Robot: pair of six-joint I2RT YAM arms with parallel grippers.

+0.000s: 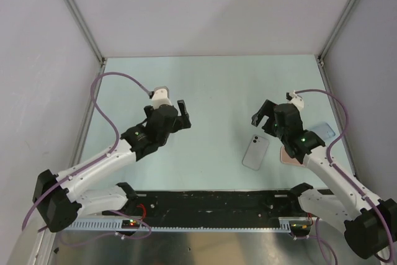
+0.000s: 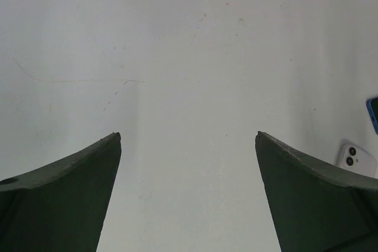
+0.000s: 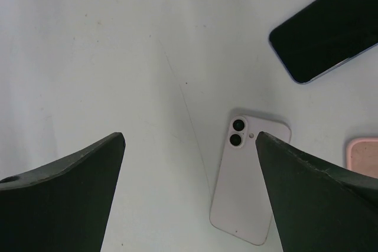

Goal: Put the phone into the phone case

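Pale scuffed worktop (image 1: 211,85) between grey walls (image 1: 37,60) lies beneath me; my left claw (image 2: 188,137) and right claw (image 3: 190,137) both gape empty, white phone (image 3: 245,187) lying flat.

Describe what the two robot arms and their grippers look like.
The left arm and right arm have white links with black joints. A purple cable runs along each to a small white wrist camera. The left gripper and right gripper have dark, wedge-shaped fingers. A green light glows near the right wrist.
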